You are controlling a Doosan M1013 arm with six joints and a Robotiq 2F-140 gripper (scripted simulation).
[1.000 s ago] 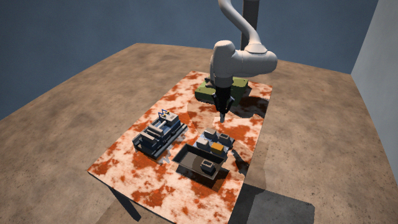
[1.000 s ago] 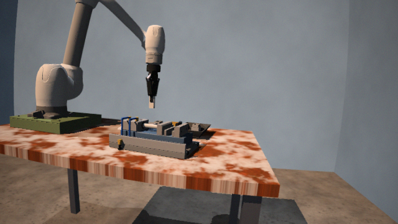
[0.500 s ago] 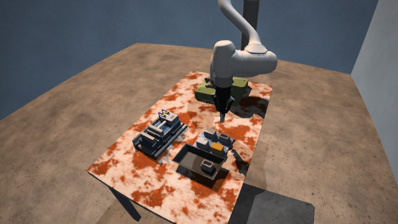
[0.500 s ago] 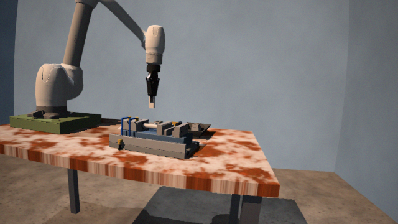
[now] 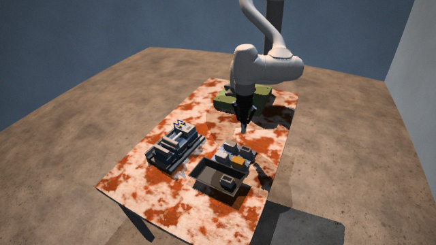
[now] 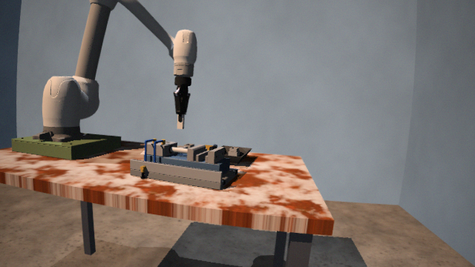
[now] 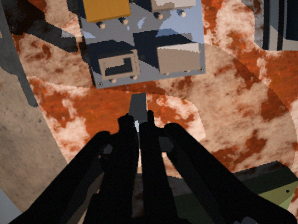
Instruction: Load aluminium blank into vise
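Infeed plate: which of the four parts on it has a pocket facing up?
The pocketed part, in the plate's row nearer the gripper; the other three show plain tops.

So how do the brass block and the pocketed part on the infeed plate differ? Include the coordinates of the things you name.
The brass block (image 5: 238,162) (image 7: 106,10) is orange-yellow; the pocketed part (image 5: 246,150) (image 7: 102,70) is grey-brown. The brass block's top is solid, while the pocketed part has an opening in its top. The brass block sits nearer the outfeed tray (image 5: 201,177), the pocketed part farther from it. Both are blocky and on the infeed plate (image 5: 224,148) (image 7: 150,80).
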